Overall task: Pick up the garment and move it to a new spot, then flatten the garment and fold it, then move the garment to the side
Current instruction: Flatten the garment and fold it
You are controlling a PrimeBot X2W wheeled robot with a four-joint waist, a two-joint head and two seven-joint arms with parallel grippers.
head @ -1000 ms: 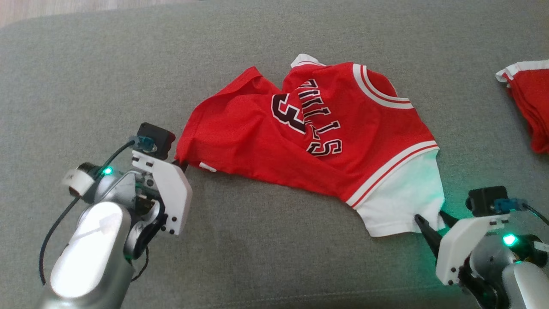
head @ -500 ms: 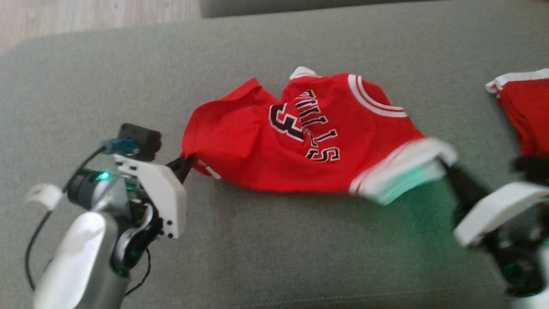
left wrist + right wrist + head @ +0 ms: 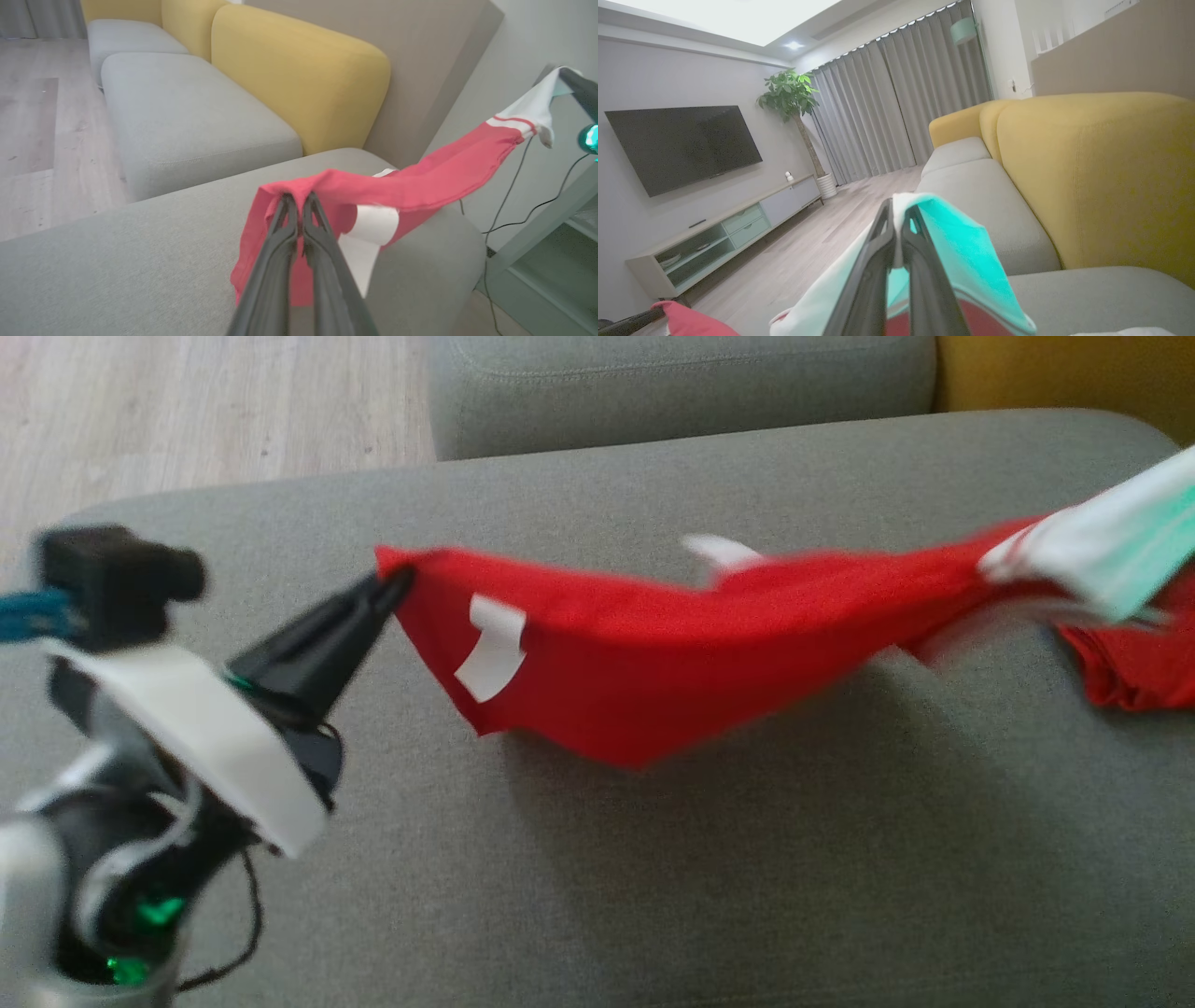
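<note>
Head view: grey sofa seat (image 3: 653,877) underneath; red jersey (image 3: 644,653) hangs stretched above it, belly sagging, so likely light, limp and thin. Left gripper (image 3: 397,581) pinches a red corner, right gripper (image 3: 899,208) clamps the white sleeve (image 3: 1102,551). Corners look like the right holds.

Grey sofa seat (image 3: 653,859) with yellow back cushion (image 3: 299,79) (others beyond it); wooden floor (image 3: 187,411). Far wall: television (image 3: 682,144) above a low cabinet (image 3: 719,233); potted plant (image 3: 791,93) beside grey curtains (image 3: 901,102).

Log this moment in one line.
step: pickup | left gripper: shut on garment | right gripper: shut on garment | garment: stretched over sofa
</note>
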